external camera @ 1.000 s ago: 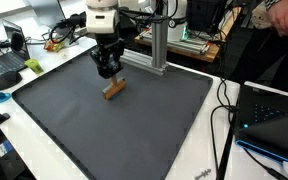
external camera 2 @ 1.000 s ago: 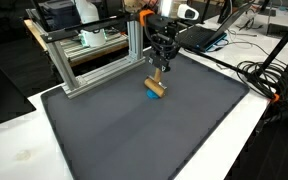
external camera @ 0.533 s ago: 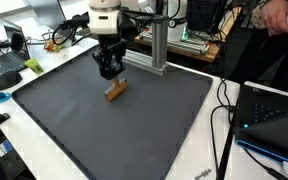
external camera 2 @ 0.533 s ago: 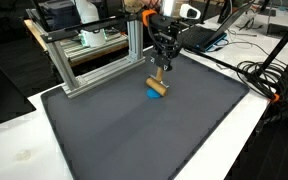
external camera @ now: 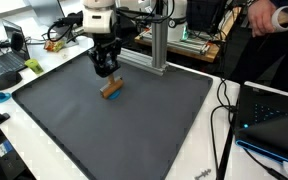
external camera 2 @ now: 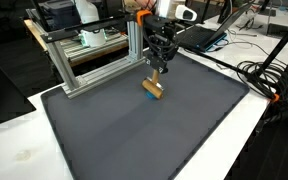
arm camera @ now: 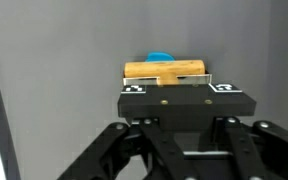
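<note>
A short wooden piece (external camera: 111, 88) (external camera 2: 153, 90) with a separate blue thing beneath it sits right under my gripper (external camera: 106, 72) (external camera 2: 158, 70), low over the dark mat (external camera: 124, 130). In the wrist view the wooden piece (arm camera: 164, 69) lies crosswise just past my gripper (arm camera: 176, 88), and a small wooden stub runs back between the fingertips. The gripper is shut on this piece. Whether the piece touches the mat I cannot tell.
An aluminium frame (external camera: 156, 45) (external camera 2: 94, 55) stands at the mat's back edge, close behind the arm. Laptops (external camera: 4, 60), cables (external camera 2: 259, 75) and a person (external camera: 264, 30) surround the mat (external camera 2: 134, 130). White table edge (external camera 2: 24, 150) borders it.
The gripper and the wooden piece have shifted together a little sideways across the mat. The jaws have stayed shut.
</note>
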`<state>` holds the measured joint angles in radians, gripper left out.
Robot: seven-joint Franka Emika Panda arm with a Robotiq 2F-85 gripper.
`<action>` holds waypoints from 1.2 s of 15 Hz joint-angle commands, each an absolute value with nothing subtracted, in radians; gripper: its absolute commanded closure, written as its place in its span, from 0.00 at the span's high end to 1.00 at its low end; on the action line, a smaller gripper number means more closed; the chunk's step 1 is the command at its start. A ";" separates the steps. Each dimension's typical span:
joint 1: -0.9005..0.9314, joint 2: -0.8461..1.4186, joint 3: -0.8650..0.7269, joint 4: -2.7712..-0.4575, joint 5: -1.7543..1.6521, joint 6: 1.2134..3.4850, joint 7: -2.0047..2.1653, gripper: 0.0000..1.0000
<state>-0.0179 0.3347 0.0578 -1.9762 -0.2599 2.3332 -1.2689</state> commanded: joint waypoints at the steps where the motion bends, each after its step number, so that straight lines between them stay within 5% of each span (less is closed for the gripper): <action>1: -0.020 0.378 0.027 -1.990 -0.333 2.346 -1.271 0.22; 18: -0.100 0.114 -0.003 -1.981 -0.039 2.048 -1.081 0.22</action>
<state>-0.0912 0.2026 0.0088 -1.9649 -0.1164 2.1038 -1.1481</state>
